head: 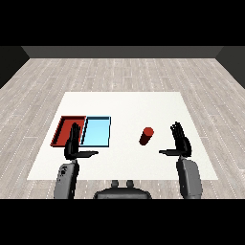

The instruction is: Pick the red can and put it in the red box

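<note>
Head view. The white surface [124,103] carries two trays set side by side at its left: the red tray [64,126] on the outside and the light blue tray [97,132] touching its right edge. The red can [146,136] stands right of centre on the bare surface, slightly tilted, well apart from both trays and outside either of them.

The left robot hand [73,146] rises from its grey forearm at the lower left. Its fingers are straight and point upward, overlapping the right part of the red tray in this view, while the thumb sticks out sideways toward the middle of the surface; the robot hand is spread wide and holds nothing.

The right robot hand [180,142] mirrors it at the lower right: fingers straight and upright, thumb extended toward the can, spread wide and holding nothing. It stands near the can on the can's right, with a clear gap between thumb tip and can.

Grey plank floor [124,72] surrounds the surface.
</note>
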Available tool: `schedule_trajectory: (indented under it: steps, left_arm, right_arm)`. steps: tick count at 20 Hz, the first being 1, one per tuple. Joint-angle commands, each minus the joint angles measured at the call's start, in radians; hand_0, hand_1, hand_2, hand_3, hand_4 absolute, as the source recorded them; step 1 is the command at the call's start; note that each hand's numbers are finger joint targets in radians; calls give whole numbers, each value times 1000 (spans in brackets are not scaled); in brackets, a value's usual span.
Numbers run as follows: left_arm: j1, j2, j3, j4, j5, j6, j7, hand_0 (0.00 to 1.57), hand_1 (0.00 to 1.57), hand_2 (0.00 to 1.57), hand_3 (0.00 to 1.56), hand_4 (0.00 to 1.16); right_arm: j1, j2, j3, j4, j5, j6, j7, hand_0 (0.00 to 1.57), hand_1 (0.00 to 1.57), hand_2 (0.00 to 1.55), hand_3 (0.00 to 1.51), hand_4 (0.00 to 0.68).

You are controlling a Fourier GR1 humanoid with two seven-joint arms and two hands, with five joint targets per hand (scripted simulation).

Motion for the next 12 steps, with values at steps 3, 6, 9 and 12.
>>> schedule_trajectory:
  steps: [3, 6, 9, 12]
  left_arm:
    - [-29, -2, 1, 36, -21, 24, -7, 0, 0, 0, 0, 0]
    - [-10, -21, -31, 0, -11, 13, 15, 0, 0, 0, 0, 0]
    - [-4, 0, -10, 59, -46, 18, -65, 0, 0, 0, 0, 0]
    - [-39, 29, 39, -10, 42, -15, 26, 0, 0, 0, 0, 0]
  right_arm:
    - [-87, -12, -22, 78, -21, 2, 19, 0, 0, 0, 0, 0]
    - [9, 38, 14, -6, 6, -18, -9, 0, 0, 0, 0, 0]
    - [-53, 49, 21, 142, 34, -22, -76, 0, 0, 0, 0, 0]
    - [-132, 41, 5, 155, -15, -30, 3, 0, 0, 0, 0, 0]
